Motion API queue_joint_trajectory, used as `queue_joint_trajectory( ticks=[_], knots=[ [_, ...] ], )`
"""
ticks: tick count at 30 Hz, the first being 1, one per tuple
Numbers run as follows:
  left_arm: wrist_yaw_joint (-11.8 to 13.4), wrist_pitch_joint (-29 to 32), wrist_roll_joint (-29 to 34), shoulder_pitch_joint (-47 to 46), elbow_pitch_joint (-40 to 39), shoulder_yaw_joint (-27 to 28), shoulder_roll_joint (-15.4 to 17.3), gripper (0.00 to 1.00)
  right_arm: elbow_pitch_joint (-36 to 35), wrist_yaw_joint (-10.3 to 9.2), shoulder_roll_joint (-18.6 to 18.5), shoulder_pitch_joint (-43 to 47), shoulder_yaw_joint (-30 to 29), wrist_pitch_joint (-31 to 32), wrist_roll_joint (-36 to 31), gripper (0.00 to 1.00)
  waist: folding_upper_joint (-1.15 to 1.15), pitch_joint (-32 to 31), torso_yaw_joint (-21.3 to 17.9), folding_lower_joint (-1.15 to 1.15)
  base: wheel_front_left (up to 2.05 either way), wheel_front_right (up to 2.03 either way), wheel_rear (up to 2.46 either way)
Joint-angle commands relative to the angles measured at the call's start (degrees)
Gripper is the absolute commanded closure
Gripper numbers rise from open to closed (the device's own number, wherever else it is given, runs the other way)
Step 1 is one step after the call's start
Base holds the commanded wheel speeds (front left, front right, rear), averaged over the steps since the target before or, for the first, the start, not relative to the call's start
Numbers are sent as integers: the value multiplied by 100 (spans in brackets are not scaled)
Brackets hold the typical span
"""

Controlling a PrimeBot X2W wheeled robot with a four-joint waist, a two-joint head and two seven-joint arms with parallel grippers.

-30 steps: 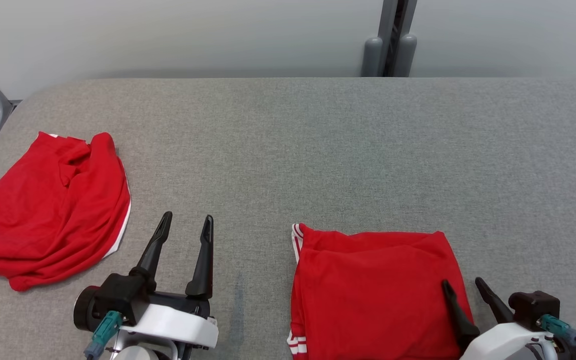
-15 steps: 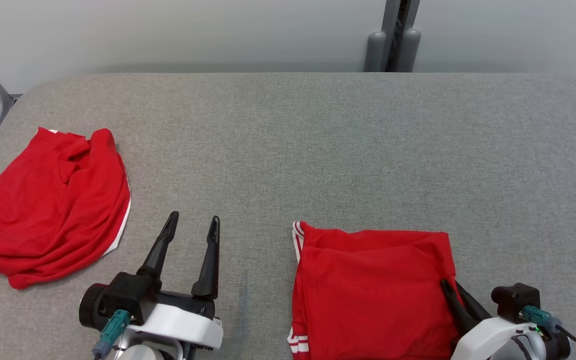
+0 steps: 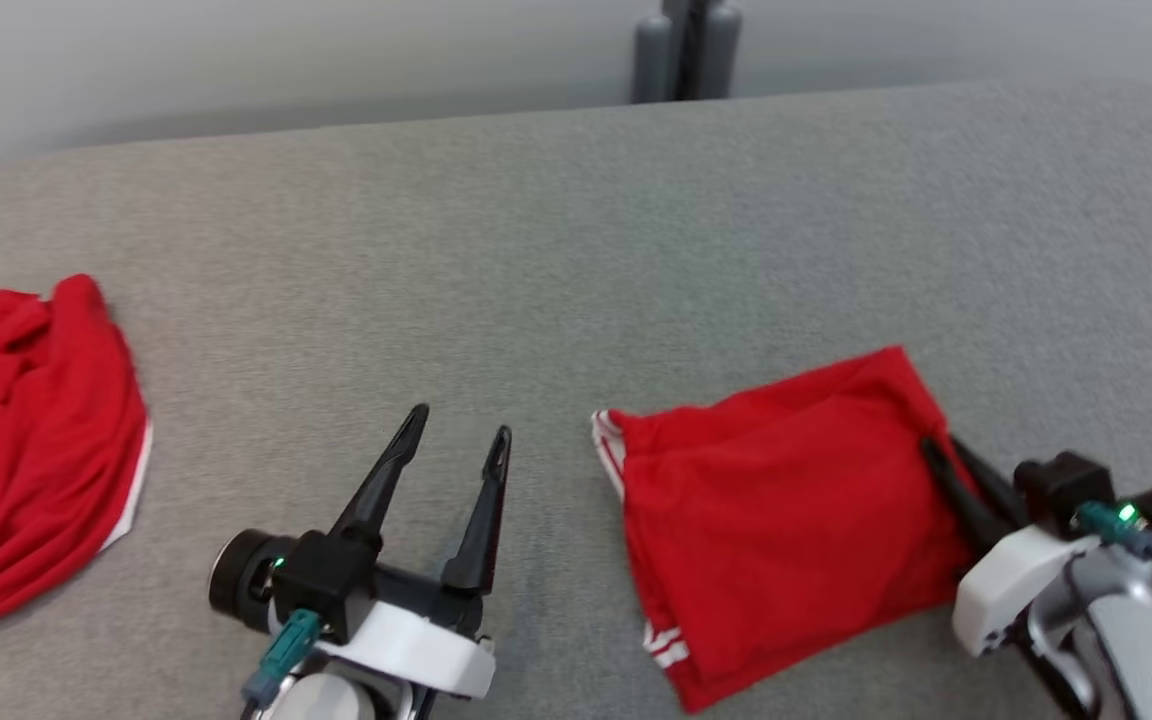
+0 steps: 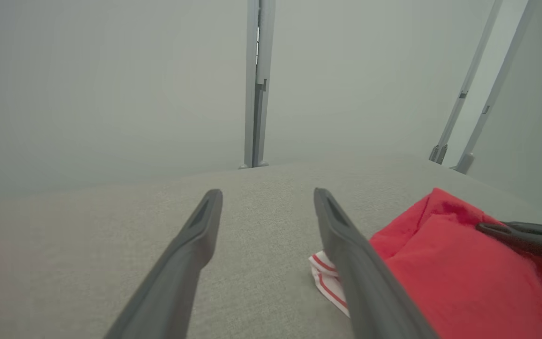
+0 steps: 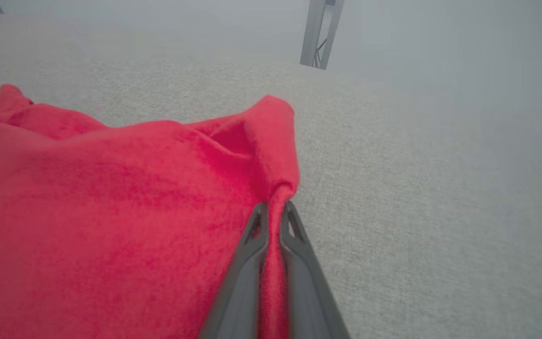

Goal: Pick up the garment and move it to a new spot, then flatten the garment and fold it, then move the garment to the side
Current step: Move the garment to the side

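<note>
The folded red garment (image 3: pixel 786 510) lies on the grey table (image 3: pixel 576 230), right of centre and towards the near edge, turned so that its right side sits farther away than its left. White-striped trim (image 3: pixel 608 445) shows at its far left corner and again at its near left corner.

The right gripper (image 3: pixel 941 450) is at the garment's right edge, close to the far right corner. Its two dark fingers are pressed together with a pinch of red cloth between them. In the right wrist view the fabric bunches into a small ridge just where the right gripper (image 5: pixel 274 207) clamps it, and the rest of the garment (image 5: pixel 111 212) spreads out to the left of the fingers.

The left gripper (image 3: pixel 461 422) is over bare table just left of the garment, its fingers spread apart and holding nothing. The left wrist view shows the left gripper (image 4: pixel 267 193) pointing at the far edge, with the garment (image 4: pixel 459 278) to its right.

A second red garment (image 3: pixel 26 450) lies crumpled at the far left of the table, well apart from both grippers. A grey post (image 3: pixel 686 50) stands behind the table's far edge.
</note>
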Motion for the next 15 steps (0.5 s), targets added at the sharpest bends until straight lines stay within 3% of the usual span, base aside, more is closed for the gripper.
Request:
queue_joint_trajectory(
  ticks=[1,9,15],
  knots=[
    [-64,-28,81,-208,-36,-69,17,0,-66,-7,-248,-221,49,3,-35,100,0,338,-369,0,0,0,0],
    [-305,-24,528,-938,-251,-493,43,0,-161,-7,-1165,-1282,314,-97,165,100,0,1311,-1159,0,0,0,0],
    [-470,10,1016,-1576,-507,-926,325,0,176,-7,-1631,-2253,240,-241,348,100,0,2168,-1570,0,0,0,0]
  ],
)
